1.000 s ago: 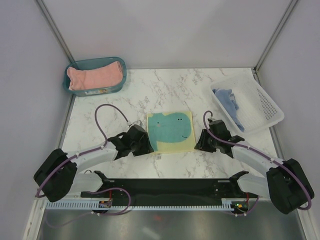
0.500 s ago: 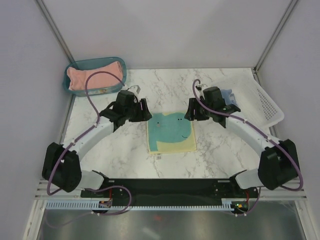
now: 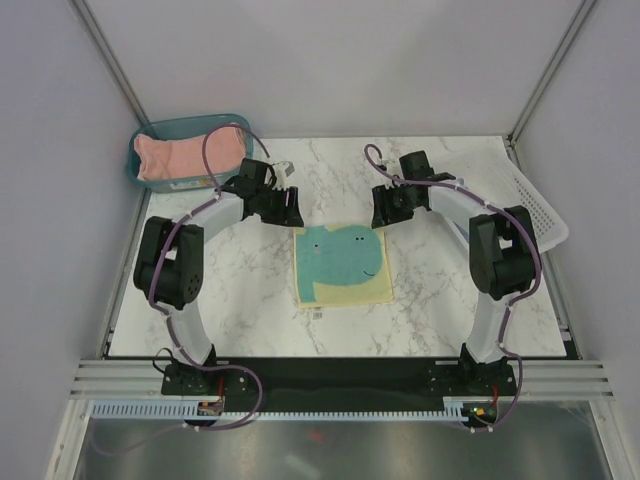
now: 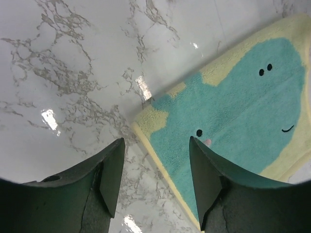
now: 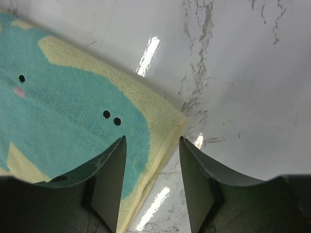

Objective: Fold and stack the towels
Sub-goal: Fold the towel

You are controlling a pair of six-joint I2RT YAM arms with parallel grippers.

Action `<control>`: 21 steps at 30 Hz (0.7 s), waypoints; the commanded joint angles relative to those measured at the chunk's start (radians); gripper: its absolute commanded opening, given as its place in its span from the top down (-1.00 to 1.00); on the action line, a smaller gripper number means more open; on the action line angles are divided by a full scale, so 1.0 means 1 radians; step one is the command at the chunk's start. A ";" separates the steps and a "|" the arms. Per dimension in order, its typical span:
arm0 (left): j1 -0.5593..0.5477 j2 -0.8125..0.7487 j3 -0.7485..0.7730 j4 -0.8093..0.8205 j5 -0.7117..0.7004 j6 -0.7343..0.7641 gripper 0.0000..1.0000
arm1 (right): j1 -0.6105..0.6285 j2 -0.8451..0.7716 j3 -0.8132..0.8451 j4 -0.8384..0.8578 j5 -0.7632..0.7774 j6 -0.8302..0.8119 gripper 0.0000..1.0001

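Towel [image 3: 342,264] lies centrally, bin [image 3: 190,183] behind-left, basket [image 3: 546,214] seemingly right.

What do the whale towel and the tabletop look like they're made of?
The whale towel looks like terry cloth, probably cotton: fuzzy, matte looped pile up close. The tabletop looks like polished marble or marble-print laminate: white with grey veins and glossy reflections; I cannot tell which.

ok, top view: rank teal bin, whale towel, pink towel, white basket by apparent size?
1. white basket, partly hidden behind the right arm.
2-3. teal bin and whale towel: near alike, not ranking them.
4. pink towel, inside the bin.
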 commanded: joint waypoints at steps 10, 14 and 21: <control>0.046 0.200 0.191 -0.051 0.211 0.196 -0.24 | -0.038 0.181 0.192 -0.083 -0.133 -0.148 0.02; 0.058 0.232 0.203 -0.094 0.285 0.243 -0.23 | -0.041 0.213 0.213 -0.112 -0.142 -0.174 0.07; 0.064 0.261 0.246 -0.197 0.333 0.303 -0.19 | -0.044 0.210 0.210 -0.122 -0.161 -0.190 0.41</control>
